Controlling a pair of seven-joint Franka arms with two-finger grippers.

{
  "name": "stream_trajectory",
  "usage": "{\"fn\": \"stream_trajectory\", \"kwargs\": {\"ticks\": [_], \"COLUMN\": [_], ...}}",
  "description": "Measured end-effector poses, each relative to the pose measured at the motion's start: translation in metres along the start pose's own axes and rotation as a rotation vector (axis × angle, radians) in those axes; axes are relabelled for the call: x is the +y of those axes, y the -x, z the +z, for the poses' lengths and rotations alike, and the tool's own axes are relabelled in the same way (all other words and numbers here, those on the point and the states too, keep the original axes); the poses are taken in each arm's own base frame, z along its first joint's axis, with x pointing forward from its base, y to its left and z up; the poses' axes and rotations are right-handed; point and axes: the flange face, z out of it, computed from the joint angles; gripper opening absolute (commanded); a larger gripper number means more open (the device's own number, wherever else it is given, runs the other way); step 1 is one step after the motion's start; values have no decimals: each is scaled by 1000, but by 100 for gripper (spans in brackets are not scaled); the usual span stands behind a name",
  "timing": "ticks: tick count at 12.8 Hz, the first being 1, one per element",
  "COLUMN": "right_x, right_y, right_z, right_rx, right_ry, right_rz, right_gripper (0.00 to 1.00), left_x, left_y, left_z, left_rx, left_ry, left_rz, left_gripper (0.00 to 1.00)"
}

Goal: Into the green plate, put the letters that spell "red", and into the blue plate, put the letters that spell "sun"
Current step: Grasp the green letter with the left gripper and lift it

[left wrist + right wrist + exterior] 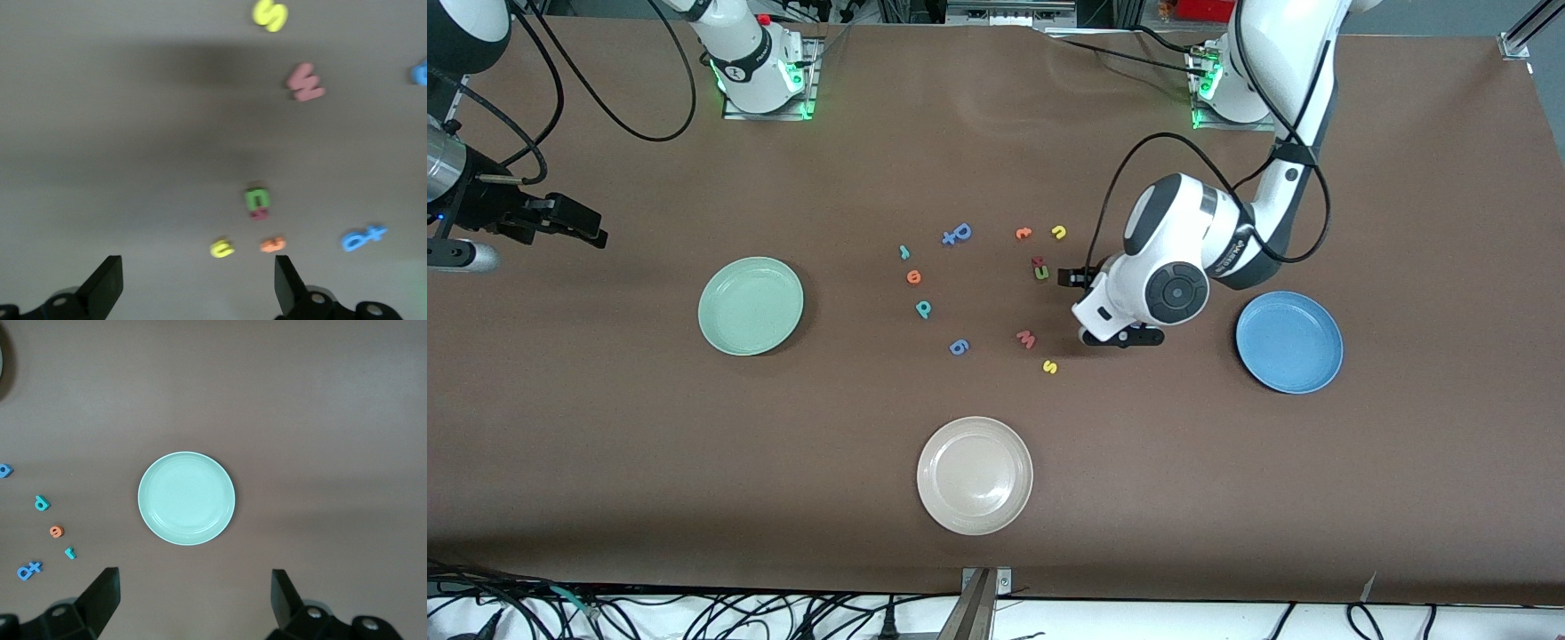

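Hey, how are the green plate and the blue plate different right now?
The green plate is pale mint and lies toward the right arm's end of the table; the blue plate is medium blue and lies toward the left arm's end. The left claw, open, is low over the table beside the blue plate; the right claw, open, hangs farther from the green one. Both plates are round, plain and hold no letters.

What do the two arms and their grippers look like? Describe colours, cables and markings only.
Both arms have glossy white shells with dark grey or black joint bands, and green lights glow at their bases. The left arm carries white lettering on its forearm, a round dark cap on the wrist, and a looping black cable. The left gripper and the right gripper have black, wedge-shaped fingers; black cables also run along the right arm.
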Motion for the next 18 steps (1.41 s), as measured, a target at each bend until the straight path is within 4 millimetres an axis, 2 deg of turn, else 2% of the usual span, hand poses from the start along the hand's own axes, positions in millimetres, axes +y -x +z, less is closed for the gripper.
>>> {"fn": "stream_trajectory", "kwargs": {"ticks": [2,4,6,8,11,15,18], "right_x": [0,0,0,0,0,-1,-4], "right_y": [0,0,0,0,0,0,-1], "right_z": [0,0,0,0,2,3,18], "right_rx": [0,0,0,-3,-6,-10,-67], "right_ry": [0,0,0,0,1,1,6], "right_rz": [0,0,0,0,0,-1,-5], "right_gripper": [100,100,100,100,100,100,100], "left_x": [17,27,31,32,39,49,50], "left_y": [-4,-8,-7,2,15,23,24], "left_z": [21,58,94,119,137,149,157], "left_rx": [43,80,111,101,83,127,147], "left_ry": [13,7,-5,-28,-53,-44,-40], "left_rz": [-34,-42,-44,-42,-47,-72,-97], "left_gripper": [100,100,100,98,88,75,44]}}
